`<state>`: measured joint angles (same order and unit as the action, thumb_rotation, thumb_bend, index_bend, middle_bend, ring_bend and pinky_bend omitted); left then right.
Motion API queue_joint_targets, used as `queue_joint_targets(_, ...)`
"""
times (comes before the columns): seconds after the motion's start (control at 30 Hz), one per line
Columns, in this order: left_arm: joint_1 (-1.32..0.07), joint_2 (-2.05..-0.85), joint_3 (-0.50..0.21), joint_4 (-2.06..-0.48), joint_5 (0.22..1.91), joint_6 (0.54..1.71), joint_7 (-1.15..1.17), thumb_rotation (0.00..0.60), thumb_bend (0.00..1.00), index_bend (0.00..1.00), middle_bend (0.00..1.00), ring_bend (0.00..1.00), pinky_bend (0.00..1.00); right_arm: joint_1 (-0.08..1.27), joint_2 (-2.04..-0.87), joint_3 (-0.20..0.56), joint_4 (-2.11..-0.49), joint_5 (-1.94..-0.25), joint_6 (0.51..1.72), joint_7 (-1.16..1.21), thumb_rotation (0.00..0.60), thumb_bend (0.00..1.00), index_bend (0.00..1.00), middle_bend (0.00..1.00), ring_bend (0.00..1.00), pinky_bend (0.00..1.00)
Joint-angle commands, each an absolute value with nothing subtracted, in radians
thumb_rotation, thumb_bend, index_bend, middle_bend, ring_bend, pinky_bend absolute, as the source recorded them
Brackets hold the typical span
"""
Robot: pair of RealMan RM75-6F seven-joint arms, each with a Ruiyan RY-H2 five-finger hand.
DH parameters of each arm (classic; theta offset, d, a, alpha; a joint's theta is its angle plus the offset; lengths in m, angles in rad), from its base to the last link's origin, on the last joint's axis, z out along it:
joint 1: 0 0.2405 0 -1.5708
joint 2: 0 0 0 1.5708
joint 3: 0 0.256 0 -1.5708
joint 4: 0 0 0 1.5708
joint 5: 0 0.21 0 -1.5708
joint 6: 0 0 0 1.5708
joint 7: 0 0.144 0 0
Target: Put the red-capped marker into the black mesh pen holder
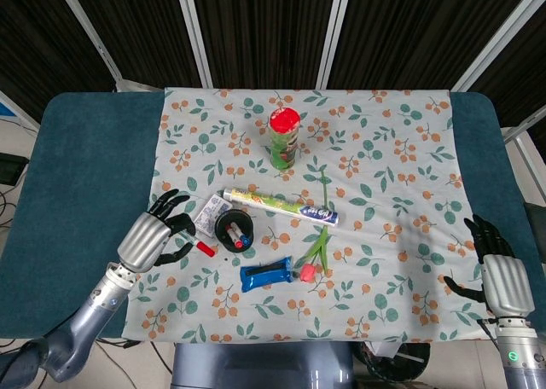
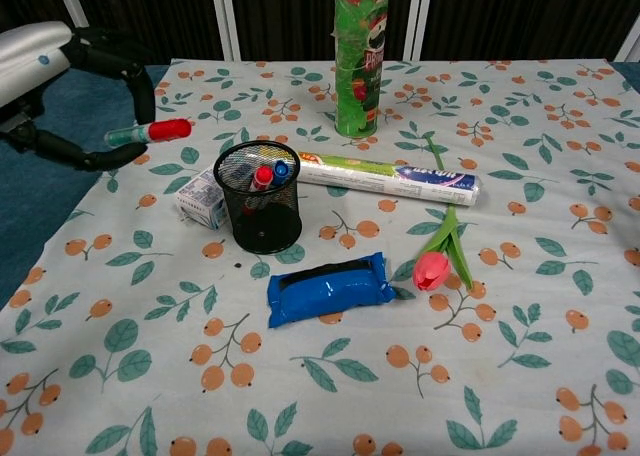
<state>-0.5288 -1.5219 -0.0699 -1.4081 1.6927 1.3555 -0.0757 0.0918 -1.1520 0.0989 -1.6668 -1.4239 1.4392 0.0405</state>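
My left hand [image 1: 152, 239] [image 2: 60, 86] pinches the red-capped marker [image 1: 201, 247] [image 2: 150, 132] between thumb and a finger, holding it roughly level above the cloth with the red cap pointing right. The cap is just left of the black mesh pen holder [image 1: 233, 229] [image 2: 259, 210], a little above its rim. The holder stands upright and has two markers in it, one red-capped and one blue-capped. My right hand [image 1: 502, 277] rests at the table's right front corner with fingers spread, holding nothing; the chest view does not show it.
A small white box [image 2: 201, 197] lies against the holder's left side. A long roll of kitchen wrap lies behind the holder, a blue packet [image 1: 266, 275] and a pink tulip [image 1: 314, 254] in front right. A red-lidded green can [image 1: 284, 137] stands farther back.
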Motion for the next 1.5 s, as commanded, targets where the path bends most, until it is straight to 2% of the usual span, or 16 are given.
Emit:
queue_joint_targets(0.03,-0.556,-1.535,-0.095,-1.437,1.669,1.324,-0.084,0.6,0.35,0.55,0.51,0.14,0.1,0.092,-1.151,0.099,-1.667,-1.421,1.437,0.041,0.6,0.23,0.0,0.0,0.0,0.17)
queue_joint_targets(0.3,-0.64,-1.586,-0.18,-1.499,1.535,1.182,-0.202,0.6,0.34,0.55,0.51,0.14,0.1,0.094,-1.146,0.101,-1.676,-1.407,1.423,0.048,0.6,0.23,0.0,0.0,0.0,0.17)
queue_joint_targets(0.53,-0.693,-1.629,-0.211,-1.462,1.477,1.107,-0.258,0.6,0.34,0.55,0.5,0.14,0.13,0.095,-1.145,0.101,-1.68,-1.401,1.419,0.047,0.6,0.23,0.0,0.0,0.0,0.17)
queue_joint_targets(1.17,-0.734,-1.698,-0.2,-1.343,1.418,1.027,-0.368,0.6,0.33,0.53,0.49,0.14,0.12,0.097,-1.145,0.103,-1.682,-1.386,1.41,0.04,0.6,0.23,0.0,0.0,0.0,0.17)
queue_joint_targets(1.5,-0.736,-1.704,-0.188,-1.308,1.417,1.018,-0.401,0.6,0.33,0.47,0.44,0.13,0.11,0.097,-1.147,0.104,-1.68,-1.387,1.412,0.039,0.6,0.23,0.0,0.0,0.0,0.17)
